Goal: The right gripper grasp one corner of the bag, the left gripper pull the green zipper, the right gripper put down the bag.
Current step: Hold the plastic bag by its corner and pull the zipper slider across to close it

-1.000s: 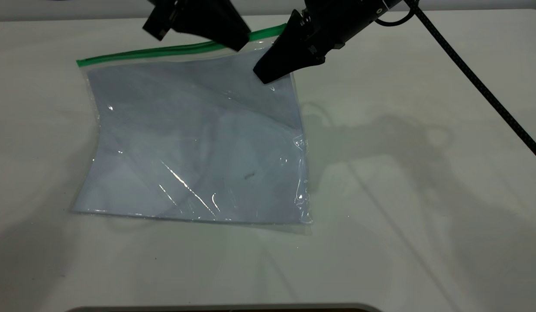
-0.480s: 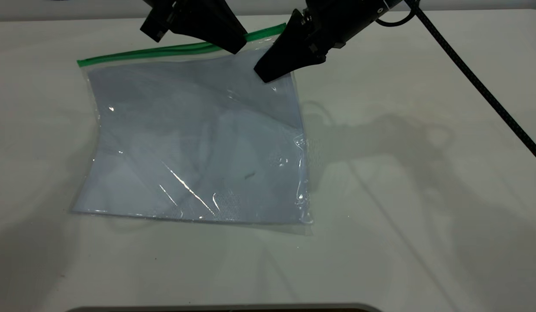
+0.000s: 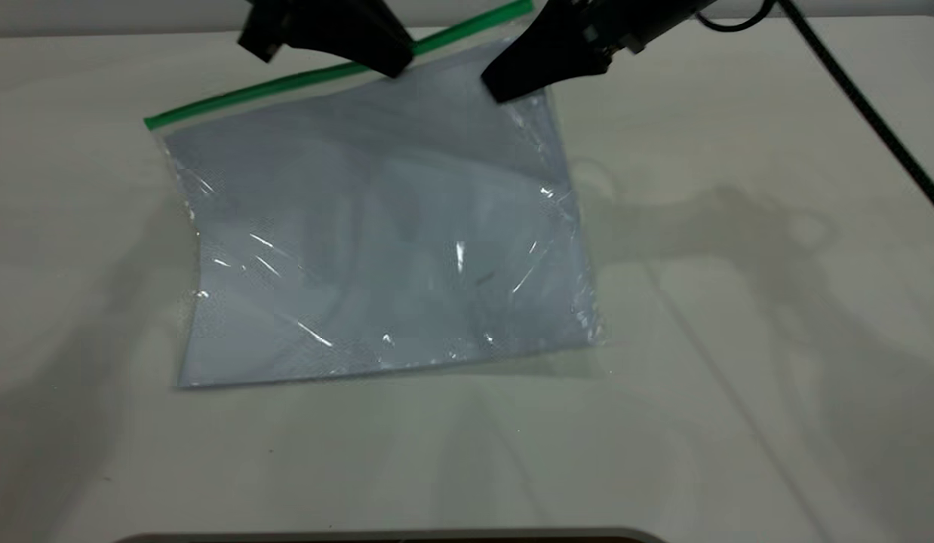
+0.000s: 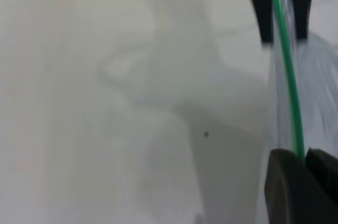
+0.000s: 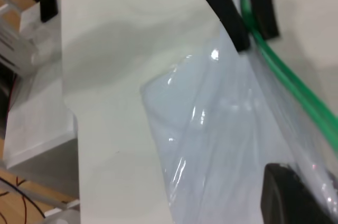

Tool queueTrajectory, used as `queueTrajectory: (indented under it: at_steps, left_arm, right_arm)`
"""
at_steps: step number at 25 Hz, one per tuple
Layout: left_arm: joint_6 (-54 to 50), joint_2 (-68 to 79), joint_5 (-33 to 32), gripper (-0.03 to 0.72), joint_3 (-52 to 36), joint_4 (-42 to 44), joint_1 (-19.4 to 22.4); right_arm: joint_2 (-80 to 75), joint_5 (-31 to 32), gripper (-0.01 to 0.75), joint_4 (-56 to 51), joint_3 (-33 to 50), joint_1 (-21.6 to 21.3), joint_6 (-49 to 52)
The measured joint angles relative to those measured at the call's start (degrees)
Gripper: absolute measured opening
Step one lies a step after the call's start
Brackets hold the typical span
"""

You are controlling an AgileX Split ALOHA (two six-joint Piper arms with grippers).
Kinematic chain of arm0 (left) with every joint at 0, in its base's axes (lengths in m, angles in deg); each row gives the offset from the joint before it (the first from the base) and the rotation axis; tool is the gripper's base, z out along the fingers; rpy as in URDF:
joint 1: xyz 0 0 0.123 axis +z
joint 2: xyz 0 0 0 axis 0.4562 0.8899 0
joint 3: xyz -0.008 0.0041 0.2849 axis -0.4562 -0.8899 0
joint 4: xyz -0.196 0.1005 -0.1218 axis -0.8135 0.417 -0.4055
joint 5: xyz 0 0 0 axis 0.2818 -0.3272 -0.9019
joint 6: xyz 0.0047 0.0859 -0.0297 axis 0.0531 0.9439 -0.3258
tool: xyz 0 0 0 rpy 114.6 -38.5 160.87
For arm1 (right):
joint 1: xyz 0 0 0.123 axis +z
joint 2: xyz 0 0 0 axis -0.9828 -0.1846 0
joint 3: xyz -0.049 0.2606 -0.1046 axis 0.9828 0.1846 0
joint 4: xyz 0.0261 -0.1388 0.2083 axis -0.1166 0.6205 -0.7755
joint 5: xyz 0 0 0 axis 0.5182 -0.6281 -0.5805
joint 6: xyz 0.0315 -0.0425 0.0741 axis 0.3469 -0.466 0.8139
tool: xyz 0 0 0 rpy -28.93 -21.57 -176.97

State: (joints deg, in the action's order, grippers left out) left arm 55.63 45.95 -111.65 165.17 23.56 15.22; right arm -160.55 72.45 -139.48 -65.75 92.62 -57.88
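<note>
1. Two grippers work at the far edge of the bag (image 3: 376, 241), a clear pouch with white sheets inside, whose near edge rests on the desk (image 3: 738, 339) while its zipper edge is raised.

2. At the far right corner of the bag (image 3: 531, 98), the right gripper (image 3: 505, 87) has its fingers clenched on the plastic just below where the green strip ends. Judging by the tilt, this hold lifts that end and keeps the strip taut, so a slider can run instead of bunching the film.

3. Left of that corner, along the same edge, the left gripper (image 3: 391, 64) sits over the green zipper (image 3: 286, 81). Its wrist view shows the strip (image 4: 288, 76) passing between the fingers (image 4: 282, 187), which appear closed on it; I cannot make out the slider tab itself.

4. Beyond the left gripper, the strip slopes down to the bag's far left corner, which is held up off the desk.

5. My judgement: the pull is the step in hand, and setting the bag down is not yet done.
</note>
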Motion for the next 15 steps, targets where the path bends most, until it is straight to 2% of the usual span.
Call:
queueTrajectory:
  at_steps: [15]
  left_arm:
    - [-6.5,0.0,0.3,0.051,0.0,10.1,8.1]
  right_arm:
    - [0.0,0.3,0.035,-0.3,0.0,-7.4,2.7]
